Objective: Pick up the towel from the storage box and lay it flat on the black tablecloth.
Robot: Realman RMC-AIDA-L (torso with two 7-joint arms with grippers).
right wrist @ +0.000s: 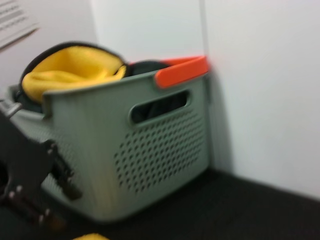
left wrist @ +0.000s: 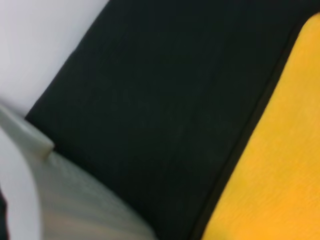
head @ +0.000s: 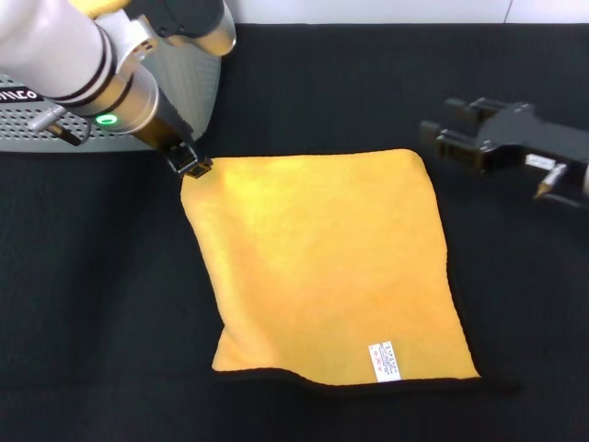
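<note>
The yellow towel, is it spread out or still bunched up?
Spread out. The towel lies flat on the black tablecloth, all four edges showing, its label near one corner. The left gripper is at its far corner.

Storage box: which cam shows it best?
Right wrist view. The storage box shows nearly whole: perforated side, cut-out handle, a bunched yellow cloth inside. The head view catches only a corner behind the left arm; the left wrist view shows just a blurred grey piece of it.
</note>
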